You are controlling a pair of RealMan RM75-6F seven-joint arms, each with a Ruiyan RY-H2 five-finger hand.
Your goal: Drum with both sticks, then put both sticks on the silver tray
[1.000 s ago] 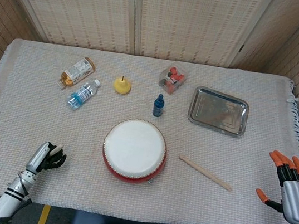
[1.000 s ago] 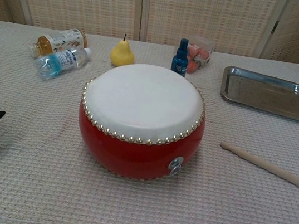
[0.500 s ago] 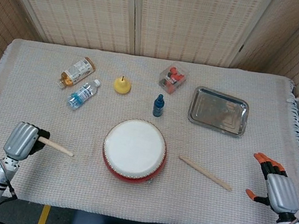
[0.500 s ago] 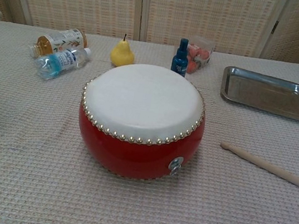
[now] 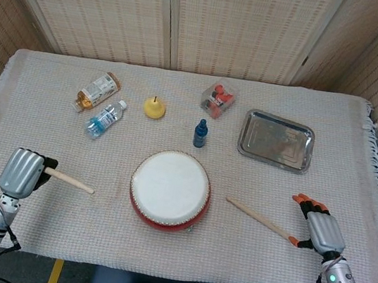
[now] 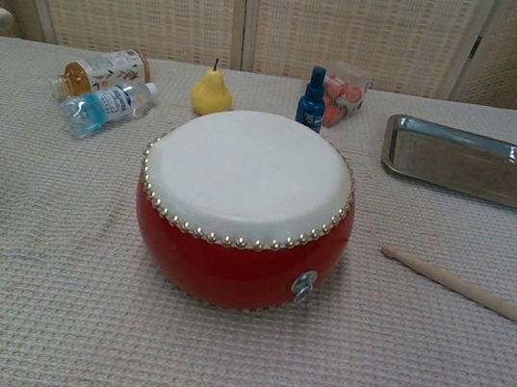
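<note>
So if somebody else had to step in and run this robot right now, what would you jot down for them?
Left hand: grips one stick, held left of the drum, tip pointing toward it.
Right hand: open, fingers spread at the far end of the other stick, which lies on the cloth right of the drum.
Silver tray: back right, nothing on it.
Done: one stick picked up.
Left: grasp the second stick, drum with both, then lay both on the tray.
</note>
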